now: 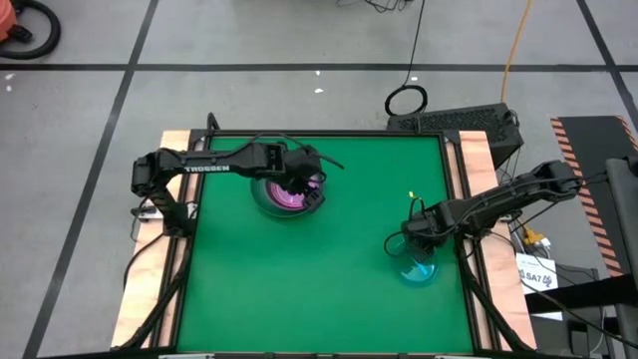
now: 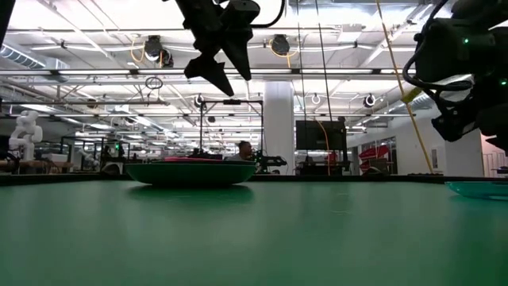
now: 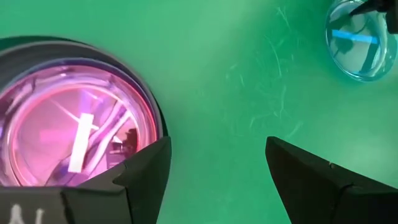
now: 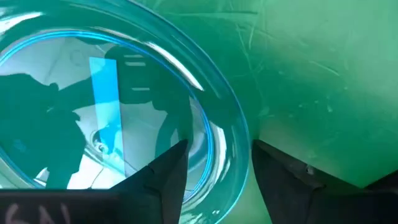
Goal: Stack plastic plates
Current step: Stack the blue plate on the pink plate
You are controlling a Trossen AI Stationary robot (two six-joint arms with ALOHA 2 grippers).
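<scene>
The green counter (image 1: 299, 279) holds two groups of plates. At about 11 o'clock from the middle sits a stack (image 1: 287, 191): a dark grey plate (image 3: 134, 62) at the bottom with pink plates (image 3: 68, 124) nested inside it. In the low view the stack (image 2: 190, 171) shows as a dark bowl shape with a pink edge on top.

The left arm (image 1: 214, 160) comes in from 9 o'clock, stretched out flat across the counter. Its gripper (image 1: 311, 179) hangs above the 3 o'clock edge of the stack, not touching it. Its jaws are wide apart and hold nothing; in the left wrist view one finger (image 3: 140, 171) covers the stack's rim and the other is over bare green.

The cyan plate (image 1: 419, 267) lies near 4 o'clock, close to the counter's edge and well apart from the stack. How many cyan plates lie there cannot be told.

The right arm (image 1: 518, 194) reaches in from 3 o'clock, bent down to the counter. Its gripper (image 1: 423, 239) sits at the 12 o'clock rim of the cyan plate. In the right wrist view its jaws are partly open, one finger (image 4: 165, 177) inside the rim (image 4: 233, 155) and the other outside it. Whether they squeeze the rim cannot be told.
</scene>
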